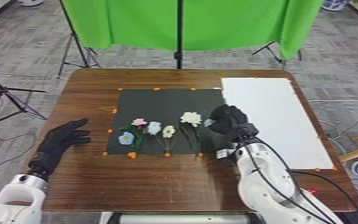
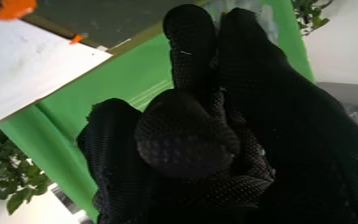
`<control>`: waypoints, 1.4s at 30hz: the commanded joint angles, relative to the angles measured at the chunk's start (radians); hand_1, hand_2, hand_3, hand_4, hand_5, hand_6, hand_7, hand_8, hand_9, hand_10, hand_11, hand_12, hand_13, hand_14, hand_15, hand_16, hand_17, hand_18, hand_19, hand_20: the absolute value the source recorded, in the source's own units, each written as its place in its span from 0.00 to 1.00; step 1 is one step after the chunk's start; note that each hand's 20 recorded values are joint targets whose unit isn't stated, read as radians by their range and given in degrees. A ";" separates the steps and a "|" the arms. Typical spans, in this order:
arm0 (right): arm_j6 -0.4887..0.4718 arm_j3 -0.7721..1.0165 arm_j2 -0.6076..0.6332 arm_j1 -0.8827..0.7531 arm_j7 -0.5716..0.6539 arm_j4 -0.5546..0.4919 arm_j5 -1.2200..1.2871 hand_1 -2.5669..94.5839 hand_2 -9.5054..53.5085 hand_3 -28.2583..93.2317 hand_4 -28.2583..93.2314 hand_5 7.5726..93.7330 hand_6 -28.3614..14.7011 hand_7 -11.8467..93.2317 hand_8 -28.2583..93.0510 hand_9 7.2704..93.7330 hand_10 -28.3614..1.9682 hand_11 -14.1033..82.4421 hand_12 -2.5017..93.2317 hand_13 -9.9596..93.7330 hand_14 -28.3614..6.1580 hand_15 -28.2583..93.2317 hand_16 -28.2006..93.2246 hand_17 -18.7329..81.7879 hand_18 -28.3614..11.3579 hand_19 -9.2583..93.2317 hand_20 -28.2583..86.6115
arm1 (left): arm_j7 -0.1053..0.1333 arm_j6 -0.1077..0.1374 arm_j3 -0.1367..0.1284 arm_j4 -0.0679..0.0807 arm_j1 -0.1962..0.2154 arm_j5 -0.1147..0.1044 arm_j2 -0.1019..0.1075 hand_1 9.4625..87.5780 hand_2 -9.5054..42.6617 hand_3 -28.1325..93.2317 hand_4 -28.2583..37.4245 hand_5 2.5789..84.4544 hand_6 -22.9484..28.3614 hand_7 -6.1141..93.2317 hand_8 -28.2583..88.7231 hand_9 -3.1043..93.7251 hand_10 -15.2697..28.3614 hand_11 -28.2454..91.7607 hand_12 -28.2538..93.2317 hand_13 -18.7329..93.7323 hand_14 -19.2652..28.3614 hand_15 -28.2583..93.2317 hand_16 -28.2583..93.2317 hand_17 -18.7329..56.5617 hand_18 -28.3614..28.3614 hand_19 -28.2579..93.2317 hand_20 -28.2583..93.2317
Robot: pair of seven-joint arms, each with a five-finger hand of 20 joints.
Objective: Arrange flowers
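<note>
Pale Flower Pinched at the Dark Mat's Right Edge

The right hand [image 1: 229,119] is over the right edge of the dark mat [image 1: 158,102], its fingers pressed together and closed on a pale flower [image 1: 209,122]. Bits of petal show past the fingertips in the right wrist view; the stem is hidden, so how firmly it is caught I cannot tell.

The other blooms lie in a loose row across the mat's near half: a blue flower [image 1: 127,138] and a pink flower [image 1: 139,121] towards its left side, a pale blue-white flower [image 1: 154,128] and a cream flower [image 1: 168,131] about its middle, and a large white flower [image 1: 190,118] nearest the hand. Left of the mat, the left hand [image 1: 65,136] waits, fingers spread and relaxed.

This looks like the put-down step, with the right edge of the mat the likely destination. The next move calls for a gentle release beside the white bloom, laying the flower down on the mat.
</note>
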 commanded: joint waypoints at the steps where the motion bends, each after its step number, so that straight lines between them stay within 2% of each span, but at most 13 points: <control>1: 0.000 0.000 -0.006 -0.030 -0.010 0.004 -0.024 0.61 0.00 0.71 0.11 0.79 0.62 0.36 0.31 0.92 0.62 0.26 0.48 0.96 0.79 0.74 0.54 0.82 0.37 1.00 0.75 | -0.017 -0.015 0.004 0.003 0.008 0.007 -0.002 0.16 0.52 0.72 0.00 0.47 0.53 0.19 0.19 0.49 0.69 0.42 0.34 0.51 0.83 0.47 0.22 0.30 0.77 0.34 0.36; 6: -0.036 0.009 -0.006 -0.035 -0.015 -0.003 -0.015 0.57 0.00 0.69 0.13 0.75 0.60 0.34 0.31 0.85 0.57 0.33 0.41 0.96 0.77 0.74 0.54 0.81 0.37 1.00 0.75 | -0.012 -0.015 0.006 0.005 0.004 0.009 -0.003 0.16 0.52 0.72 0.00 0.47 0.53 0.19 0.19 0.49 0.69 0.42 0.34 0.51 0.83 0.47 0.22 0.30 0.77 0.34 0.36; 11: -0.057 0.013 -0.007 -0.039 -0.020 -0.003 -0.014 0.47 0.00 0.76 0.11 0.71 0.62 0.31 0.25 0.80 0.49 0.42 0.30 0.95 0.76 0.74 0.53 0.80 0.36 1.00 0.75 | -0.010 -0.017 0.005 0.004 0.006 0.011 -0.005 0.16 0.52 0.72 0.00 0.46 0.52 0.19 0.19 0.49 0.69 0.42 0.34 0.51 0.83 0.47 0.22 0.30 0.77 0.34 0.36; 16: -0.074 0.016 -0.004 -0.044 -0.014 -0.009 -0.031 0.43 0.00 0.77 0.11 0.69 0.61 0.31 0.16 0.77 0.47 0.41 0.29 0.95 0.76 0.74 0.53 0.80 0.36 1.00 0.75 | -0.011 -0.020 0.007 0.007 -0.001 0.012 -0.003 0.16 0.52 0.72 0.00 0.46 0.52 0.18 0.19 0.49 0.68 0.42 0.34 0.51 0.83 0.47 0.22 0.30 0.77 0.34 0.36; 26: -0.150 0.032 -0.002 -0.052 0.001 -0.024 -0.040 0.38 0.00 0.77 0.12 0.60 0.57 0.26 0.17 0.69 0.40 0.38 0.29 0.93 0.75 0.73 0.53 0.79 0.35 1.00 0.74 | -0.011 -0.022 0.005 0.005 0.001 0.015 -0.006 0.16 0.52 0.72 0.00 0.45 0.52 0.18 0.19 0.48 0.68 0.42 0.34 0.51 0.83 0.47 0.22 0.29 0.77 0.34 0.36; 30: -0.140 0.053 0.006 -0.048 -0.002 -0.036 -0.031 0.38 0.00 0.77 0.12 0.59 0.57 0.25 0.18 0.68 0.39 0.38 0.29 0.93 0.74 0.73 0.53 0.79 0.35 1.00 0.73 | -0.007 -0.016 0.000 -0.001 0.009 0.015 -0.011 0.16 0.51 0.72 0.00 0.45 0.52 0.18 0.19 0.48 0.68 0.42 0.34 0.51 0.83 0.47 0.22 0.29 0.77 0.34 0.36; 32: -0.098 0.068 0.034 -0.021 -0.010 -0.051 0.012 0.38 0.00 0.77 0.12 0.59 0.57 0.25 0.18 0.68 0.39 0.38 0.30 0.93 0.74 0.73 0.53 0.78 0.35 1.00 0.73 | 0.000 -0.009 -0.003 -0.006 0.016 0.015 -0.013 0.16 0.51 0.72 0.00 0.45 0.52 0.18 0.19 0.48 0.68 0.42 0.34 0.51 0.83 0.47 0.22 0.29 0.77 0.34 0.36; 34: -0.080 0.118 0.097 -0.001 -0.087 -0.087 0.193 0.38 0.00 0.76 0.12 0.59 0.57 0.25 0.18 0.68 0.39 0.38 0.30 0.92 0.73 0.73 0.53 0.77 0.33 1.00 0.73 | -0.002 -0.011 -0.004 -0.007 0.013 0.015 -0.008 0.16 0.51 0.72 0.00 0.45 0.52 0.18 0.19 0.48 0.68 0.42 0.34 0.51 0.83 0.47 0.22 0.29 0.77 0.34 0.36; 36: -0.166 0.242 0.146 -0.017 -0.170 -0.142 0.411 0.37 0.00 0.77 0.12 0.59 0.56 0.25 0.18 0.66 0.38 0.37 0.30 0.88 0.65 0.72 0.52 0.71 0.30 0.98 0.70 | 0.003 -0.012 -0.003 -0.005 0.003 0.019 0.003 0.16 0.51 0.72 0.00 0.45 0.52 0.18 0.19 0.48 0.68 0.42 0.34 0.51 0.83 0.46 0.22 0.29 0.77 0.34 0.36; 38: -0.250 0.392 0.167 -0.058 -0.286 -0.178 0.600 0.35 0.00 0.78 0.12 0.58 0.57 0.26 0.18 0.62 0.36 0.37 0.30 0.78 0.50 0.69 0.50 0.59 0.24 0.88 0.67 | 0.025 0.011 0.001 -0.006 -0.002 0.020 0.010 0.16 0.51 0.72 0.00 0.45 0.52 0.18 0.19 0.48 0.68 0.42 0.34 0.51 0.83 0.46 0.22 0.29 0.77 0.34 0.36; 40: -0.279 0.516 0.157 -0.106 -0.391 -0.198 0.771 0.32 0.04 0.79 0.11 0.58 0.57 0.26 0.17 0.59 0.35 0.35 0.28 0.68 0.38 0.62 0.46 0.48 0.21 0.75 0.66 | 0.052 0.042 0.008 -0.008 -0.004 0.020 0.013 0.16 0.51 0.72 0.00 0.46 0.52 0.18 0.19 0.48 0.68 0.42 0.34 0.51 0.83 0.46 0.22 0.29 0.77 0.34 0.36; 42: -0.295 0.611 0.112 -0.163 -0.486 -0.214 0.936 0.29 0.07 0.81 0.11 0.57 0.58 0.27 0.17 0.56 0.35 0.31 0.26 0.64 0.37 0.54 0.44 0.44 0.22 0.65 0.63 | 0.139 0.152 0.048 -0.003 -0.007 0.016 0.021 0.16 0.51 0.72 0.00 0.47 0.53 0.19 0.19 0.49 0.68 0.42 0.34 0.51 0.82 0.46 0.22 0.30 0.77 0.34 0.36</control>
